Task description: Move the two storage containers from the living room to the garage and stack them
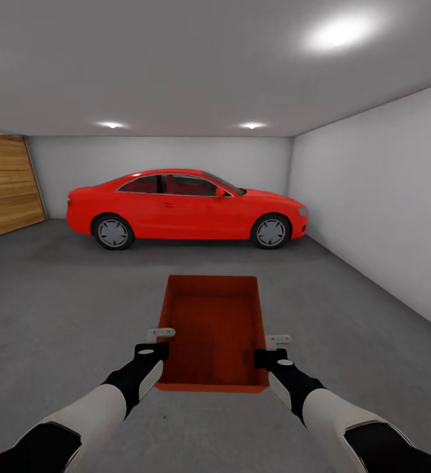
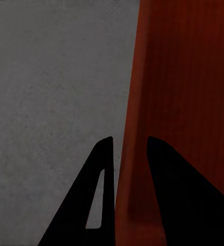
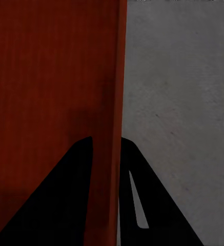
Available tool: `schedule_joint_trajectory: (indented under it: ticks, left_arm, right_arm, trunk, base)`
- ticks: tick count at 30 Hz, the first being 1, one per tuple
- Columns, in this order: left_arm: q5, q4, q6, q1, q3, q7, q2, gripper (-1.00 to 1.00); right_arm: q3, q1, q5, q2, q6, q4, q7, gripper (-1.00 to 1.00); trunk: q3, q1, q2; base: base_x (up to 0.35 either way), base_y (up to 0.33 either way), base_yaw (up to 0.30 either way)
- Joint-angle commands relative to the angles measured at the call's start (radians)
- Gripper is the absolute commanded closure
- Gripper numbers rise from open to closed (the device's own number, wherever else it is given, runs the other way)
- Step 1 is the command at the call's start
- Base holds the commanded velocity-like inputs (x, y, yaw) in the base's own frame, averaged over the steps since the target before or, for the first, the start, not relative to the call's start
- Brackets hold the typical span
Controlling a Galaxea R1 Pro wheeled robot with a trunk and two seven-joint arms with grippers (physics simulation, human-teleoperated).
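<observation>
I am in the garage, holding one orange-red storage container (image 1: 212, 328) in front of me over the dark grey concrete floor (image 1: 77, 295). My left gripper (image 1: 161, 334) is shut on its left side wall, and my right gripper (image 1: 278, 340) is shut on its right side wall. In the left wrist view the two dark fingers (image 2: 104, 169) straddle the thin red wall (image 2: 183, 77). In the right wrist view the fingers (image 3: 81, 169) clamp the opposite wall (image 3: 50, 77) the same way. The container is open-topped and empty.
A red car (image 1: 189, 210) is parked across the far end of the room. An orange wooden door (image 1: 2, 184) stands at the left and a pale grey wall (image 1: 386, 197) runs along the right. Bare concrete lies between me and the car.
</observation>
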Motion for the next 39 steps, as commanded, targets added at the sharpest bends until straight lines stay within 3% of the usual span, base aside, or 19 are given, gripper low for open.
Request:
schedule_joint_trajectory:
  ticks: [1,39]
  left_arm:
    - [-0.020,-0.009,-0.016,-0.001,0.022,0.012,0.000,1.00]
    - [-0.020,-0.006,-0.014,-0.001,0.023,0.011,0.000,1.00]
  right_arm:
    - [0.010,0.000,-0.022,0.000,-0.001,0.002,-0.005,1.00]
    - [0.010,0.000,-0.022,0.000,-0.002,0.002,-0.005,1.00]
  trunk:
    - [-0.002,0.001,-0.001]
    - [-0.002,0.001,-0.001]
  base:
    - [0.321,0.000,0.000]
    - [0.321,0.052,0.000]
